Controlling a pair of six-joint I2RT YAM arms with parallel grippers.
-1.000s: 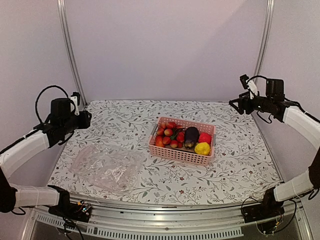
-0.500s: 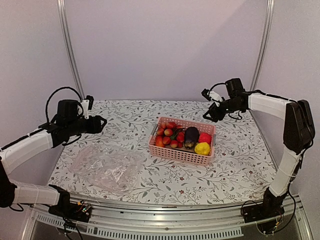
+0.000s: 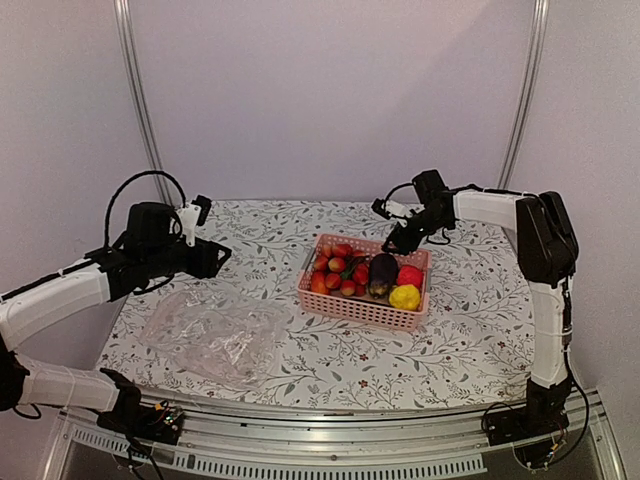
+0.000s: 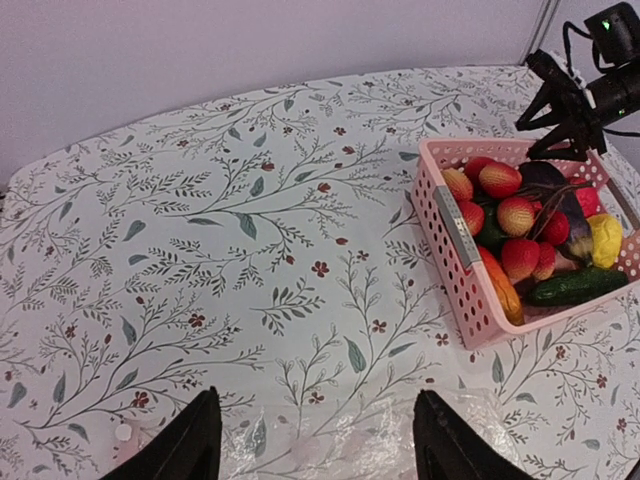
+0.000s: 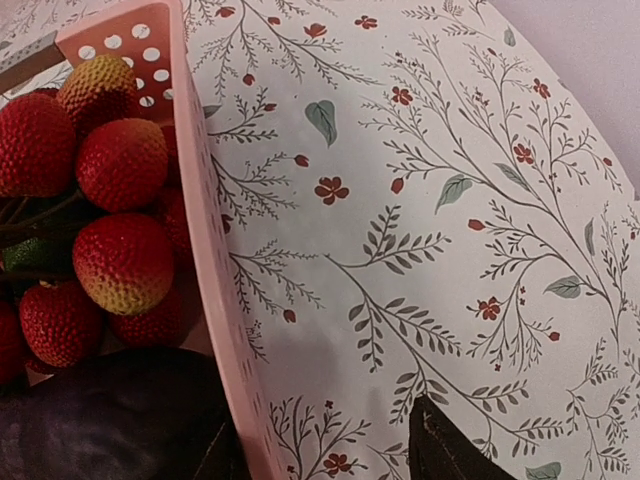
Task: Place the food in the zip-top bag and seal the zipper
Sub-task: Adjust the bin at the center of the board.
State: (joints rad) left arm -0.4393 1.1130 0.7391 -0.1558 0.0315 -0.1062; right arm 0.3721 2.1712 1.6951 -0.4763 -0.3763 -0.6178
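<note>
The food lies in a pink basket [image 3: 360, 308]: red and orange fruits [image 3: 336, 266], a purple eggplant [image 3: 382, 270], a red pepper [image 3: 409, 275], a yellow pepper [image 3: 405, 297] and a cucumber [image 4: 575, 287]. The clear zip-top bag [image 3: 215, 335] lies flat and empty at the front left; I cannot make out its zipper. My left gripper [image 3: 218, 260] hangs open above the bag's far edge [image 4: 340, 445]. My right gripper [image 3: 392, 243] is open at the basket's far rim [image 5: 205, 260], one finger [image 5: 450, 450] outside the wall, beside the eggplant [image 5: 100, 410] and red fruits [image 5: 120, 260].
The flower-patterned tablecloth [image 3: 480, 300] covers the table. Metal frame posts stand at the back left [image 3: 140, 110] and back right [image 3: 525, 90]. The right arm [image 4: 580, 90] shows above the basket in the left wrist view.
My right arm has swung left and down from the back right corner to the basket's far rim. My left gripper has moved right and forward over the bag's far edge.
</note>
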